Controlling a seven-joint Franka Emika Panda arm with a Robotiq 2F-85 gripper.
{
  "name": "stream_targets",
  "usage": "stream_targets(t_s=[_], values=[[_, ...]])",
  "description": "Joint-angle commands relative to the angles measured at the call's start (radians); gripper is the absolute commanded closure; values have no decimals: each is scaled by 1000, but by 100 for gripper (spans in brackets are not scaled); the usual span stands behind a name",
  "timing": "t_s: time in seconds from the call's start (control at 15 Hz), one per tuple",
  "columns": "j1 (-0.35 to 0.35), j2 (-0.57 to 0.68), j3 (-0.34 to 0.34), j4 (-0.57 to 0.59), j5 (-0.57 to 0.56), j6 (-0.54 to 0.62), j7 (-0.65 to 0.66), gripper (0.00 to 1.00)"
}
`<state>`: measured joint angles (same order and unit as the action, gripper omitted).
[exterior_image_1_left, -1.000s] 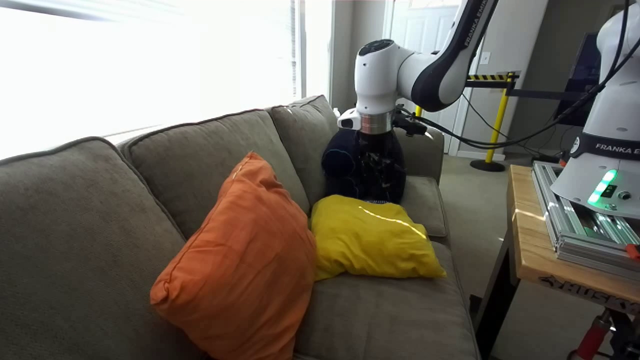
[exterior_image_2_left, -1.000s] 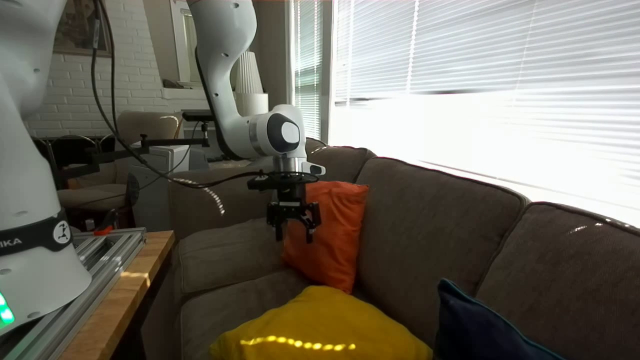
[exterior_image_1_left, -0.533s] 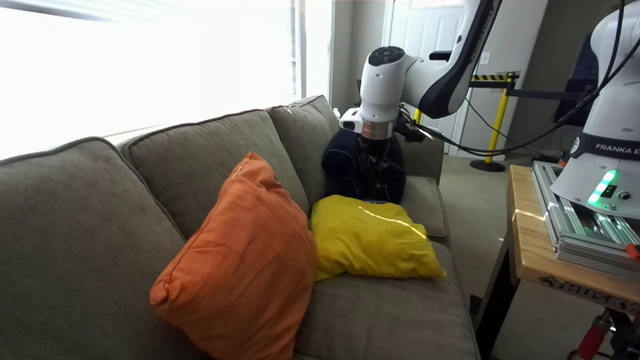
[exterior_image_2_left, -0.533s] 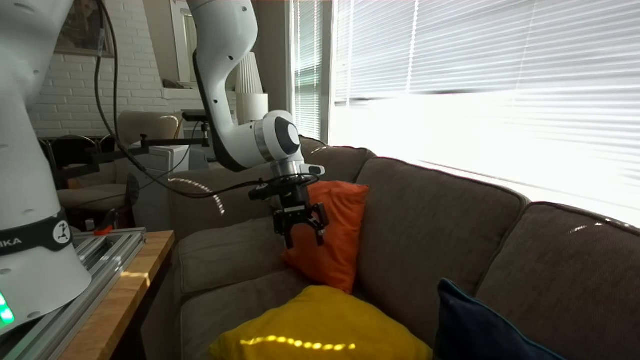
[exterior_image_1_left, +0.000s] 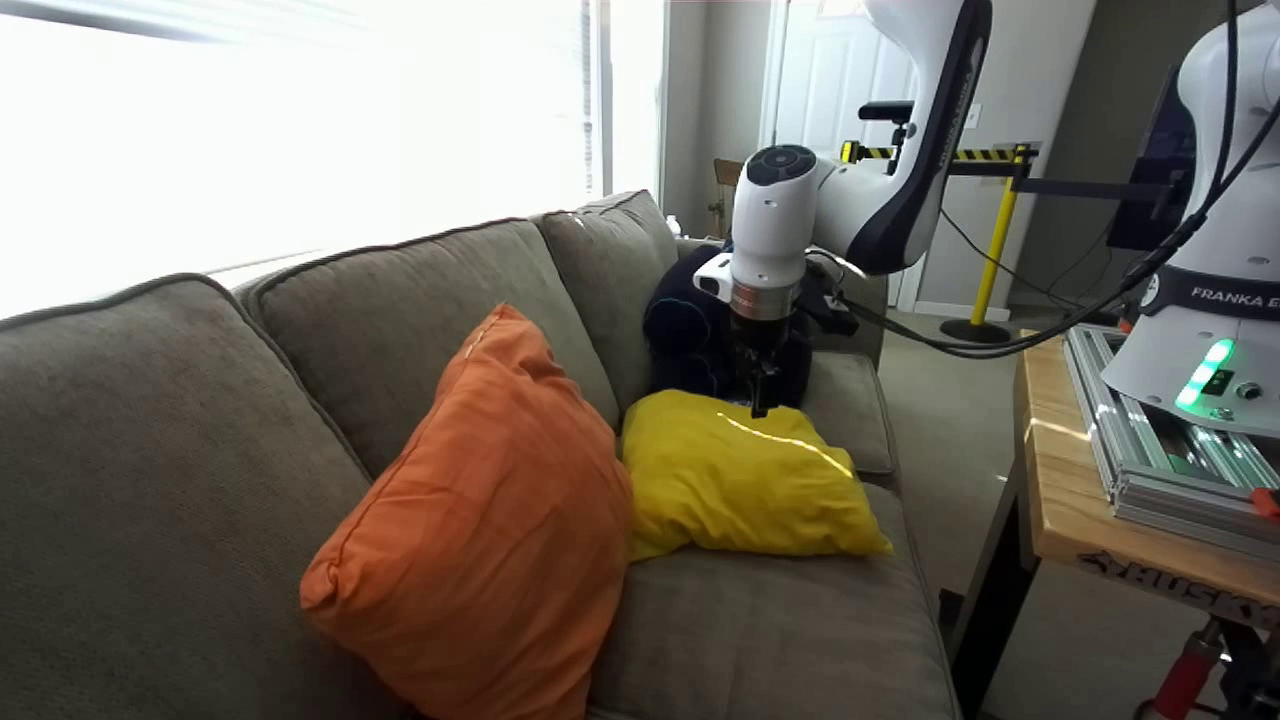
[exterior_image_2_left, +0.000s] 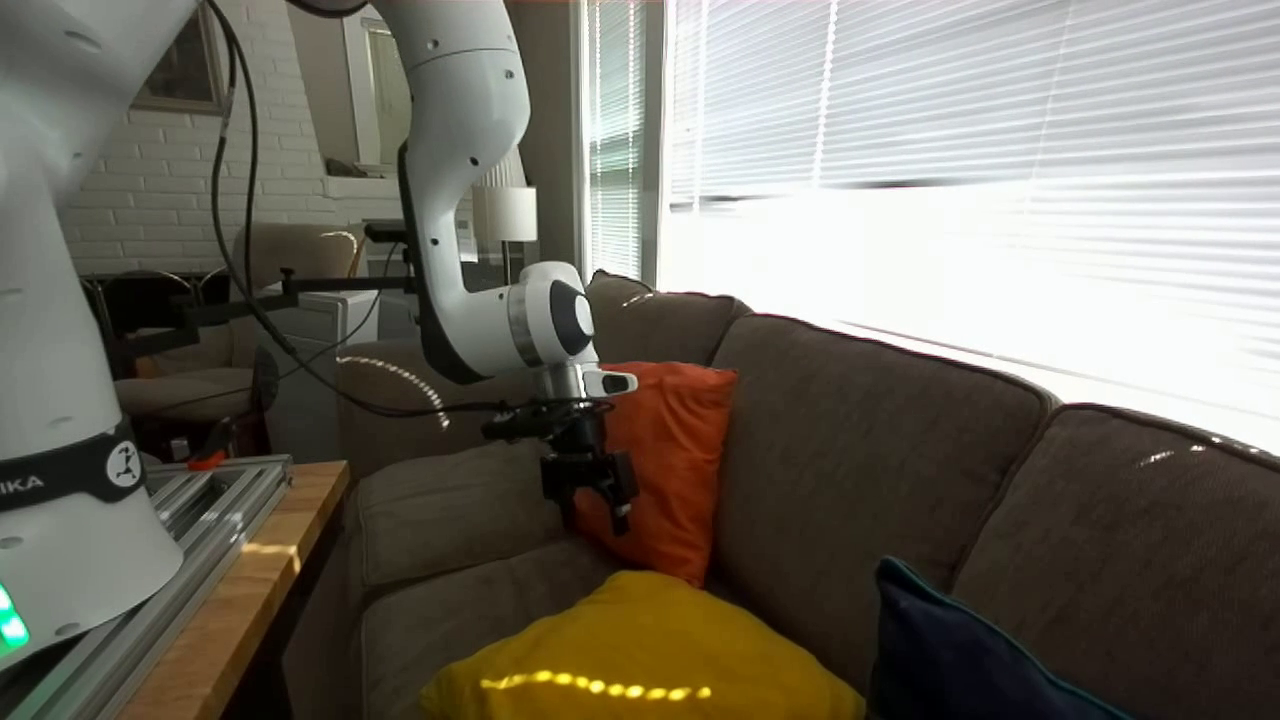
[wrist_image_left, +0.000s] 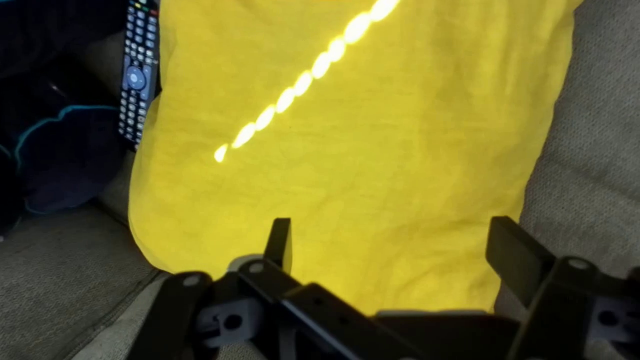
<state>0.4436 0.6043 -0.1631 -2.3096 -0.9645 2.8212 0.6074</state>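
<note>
The yellow pillow (wrist_image_left: 360, 185) lies on the sofa seat (exterior_image_1_left: 790, 630) with its broad face up. In this attitude it appears stable under its own weight and requires no lateral support.

The gripper (wrist_image_left: 390, 245) hovers over the pillow's 6 o'clock end, as seen in the wrist view. Its fingers (wrist_image_left: 281, 240) are spread wide and grip nothing; contact with the fabric appears absent. The unit points roughly downward, an orientation that presumably suits the upward-facing surface beneath it.

At 10 o'clock from the pillow's centre, in the wrist view, a remote control (wrist_image_left: 135, 77) lies lengthwise along the pillow's edge. Whether the two touch cannot be determined. The navy cushion (wrist_image_left: 70, 160), at 9 o'clock beyond it, probably helps confine the remote to that narrow strip.

In an exterior view, the orange pillow (exterior_image_1_left: 500, 520) is located at 9 o'clock from the yellow pillow. It is tilted against the backrest (exterior_image_1_left: 430, 290), which evidently prevents it from falling flat.

At 3 o'clock in the same view, the workbench (exterior_image_1_left: 1060, 470) supports the arm base (exterior_image_1_left: 1190, 330). Its position alongside the sofa presumably allows the arm (exterior_image_1_left: 775, 215) to reach across the seat.
</note>
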Motion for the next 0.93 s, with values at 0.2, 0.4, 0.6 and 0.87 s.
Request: stream_targets(t_s=[0.2,0.4,0.6,0.87], values=[[174,167,-230,101,-266,247,319,0],[258,233,-328,151,-332,299,451,0],[271,277,-359,162,-297,312,504,0],[227,305,-339,149,-278,315,478,0]])
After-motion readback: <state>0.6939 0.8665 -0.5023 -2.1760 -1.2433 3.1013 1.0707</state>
